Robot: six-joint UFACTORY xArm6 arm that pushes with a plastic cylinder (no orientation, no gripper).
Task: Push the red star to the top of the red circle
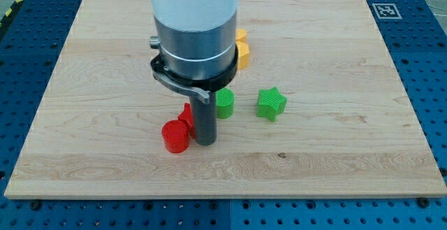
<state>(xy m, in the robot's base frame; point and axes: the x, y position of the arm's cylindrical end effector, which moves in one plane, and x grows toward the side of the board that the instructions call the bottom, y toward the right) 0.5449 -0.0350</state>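
The red circle [175, 135] lies on the wooden board [335, 160] left of centre, near the view's bottom. The red star [186, 114] sits just above and right of it, touching or nearly touching, and is mostly hidden behind the rod. My tip [204, 142] rests on the board right beside the red circle's right edge and just below the red star. The arm's wide body covers the board above it.
A green block [225, 103] stands just right of the rod, shape partly hidden. A green star [271, 104] lies further right. A yellow block [242, 49] peeks out behind the arm's body. Blue perforated table surrounds the board.
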